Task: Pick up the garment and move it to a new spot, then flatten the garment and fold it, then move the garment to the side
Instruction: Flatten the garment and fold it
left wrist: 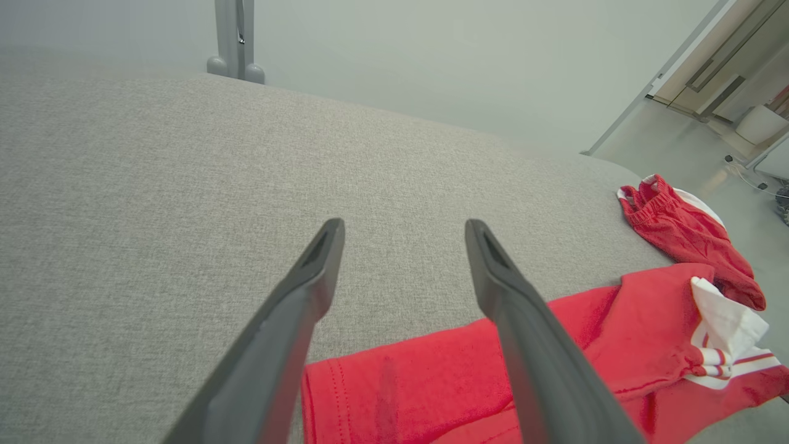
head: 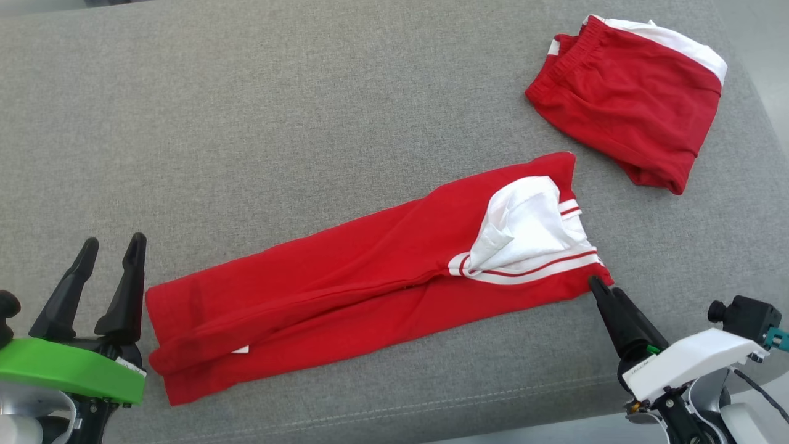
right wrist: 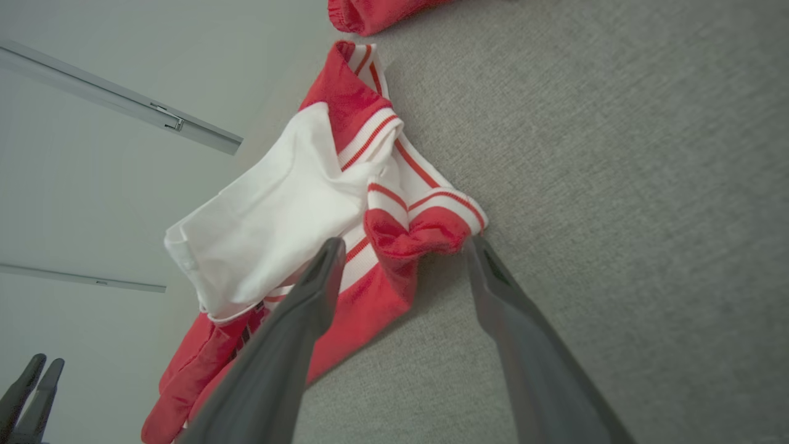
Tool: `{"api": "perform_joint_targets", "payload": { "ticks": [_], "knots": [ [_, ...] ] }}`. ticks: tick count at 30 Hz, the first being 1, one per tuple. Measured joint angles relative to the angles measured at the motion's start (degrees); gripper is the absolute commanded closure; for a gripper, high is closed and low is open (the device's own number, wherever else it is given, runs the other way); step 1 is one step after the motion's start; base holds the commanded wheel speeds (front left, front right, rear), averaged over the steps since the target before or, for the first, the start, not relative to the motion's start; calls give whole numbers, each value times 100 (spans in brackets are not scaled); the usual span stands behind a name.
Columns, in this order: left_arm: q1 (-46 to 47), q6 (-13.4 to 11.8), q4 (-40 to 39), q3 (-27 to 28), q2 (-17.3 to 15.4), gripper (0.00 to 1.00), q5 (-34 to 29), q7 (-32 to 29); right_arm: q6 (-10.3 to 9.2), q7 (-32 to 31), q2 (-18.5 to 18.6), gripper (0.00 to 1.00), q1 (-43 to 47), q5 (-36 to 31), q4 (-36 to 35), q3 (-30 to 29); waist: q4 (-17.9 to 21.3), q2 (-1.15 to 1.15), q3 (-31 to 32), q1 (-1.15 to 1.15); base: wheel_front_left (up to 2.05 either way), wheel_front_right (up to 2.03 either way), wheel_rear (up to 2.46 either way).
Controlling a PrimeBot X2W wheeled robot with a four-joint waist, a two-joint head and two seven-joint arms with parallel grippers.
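The garment [head: 345, 277] is red with white striped trim and a white inner part turned out at its right end. It lies as a long flat strip, slanting across the grey padded surface [head: 277, 123]. My left gripper [head: 115, 242] stands open just left of the strip's lower-left end, touching nothing; in the left wrist view the gripper [left wrist: 404, 225] hovers over bare grey cloth with the garment [left wrist: 431, 382] below its right finger. My right gripper [head: 604, 290] is open at the strip's lower-right corner. In the right wrist view the gripper [right wrist: 404, 243] straddles that bunched red corner of the garment [right wrist: 413, 237].
A second red garment [head: 629, 105] with a white band lies folded at the far right corner, also in the left wrist view as a red bundle [left wrist: 684, 234]. The surface's front edge runs just below the strip, and its right edge drops to a pale floor [head: 764, 55].
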State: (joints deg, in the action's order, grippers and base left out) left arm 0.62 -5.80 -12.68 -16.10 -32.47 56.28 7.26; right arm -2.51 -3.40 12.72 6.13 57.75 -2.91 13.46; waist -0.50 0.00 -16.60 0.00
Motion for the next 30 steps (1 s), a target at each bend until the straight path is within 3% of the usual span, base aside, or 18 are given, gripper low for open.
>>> {"api": "perform_joint_targets", "payload": {
  "ticks": [8,16,30],
  "knots": [
    [-318,-101,24,224,244,0,-509,525,263,296,-354,0,172,277,245,7,15,0,25,0,0,0,0],
    [-415,-129,85,244,617,0,-789,595,552,499,-576,0,125,590,721,-78,-33,0,82,0,0,0,0],
    [-417,-130,300,411,1006,0,-1233,667,815,590,-692,0,-359,932,1505,-153,-414,0,158,0,0,0,0]
  ]
}}
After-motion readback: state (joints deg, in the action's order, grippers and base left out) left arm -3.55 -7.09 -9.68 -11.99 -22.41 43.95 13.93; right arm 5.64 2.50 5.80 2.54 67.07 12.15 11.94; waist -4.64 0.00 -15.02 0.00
